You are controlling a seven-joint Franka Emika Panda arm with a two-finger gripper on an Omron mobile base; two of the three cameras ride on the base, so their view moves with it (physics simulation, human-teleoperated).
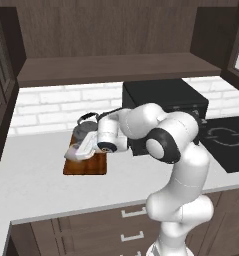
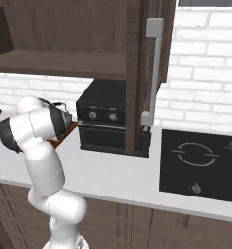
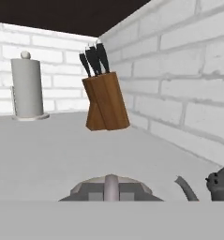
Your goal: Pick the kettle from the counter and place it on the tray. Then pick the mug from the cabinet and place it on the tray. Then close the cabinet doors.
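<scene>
The gripper [image 1: 77, 151] is clenched just beside the kettle [image 1: 84, 129], probably heavy and rigid; grasp its arched handle.

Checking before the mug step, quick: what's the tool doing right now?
Tool: closed, low over the tray beside the kettle; it holds the white mug.

On the counter [image 1: 36, 175] ahead of me, the tray [image 1: 86, 165] lay at my eleven o'clock with the kettle [image 1: 84, 131] on its far end, the oven [image 1: 166, 102] at one o'clock.
</scene>
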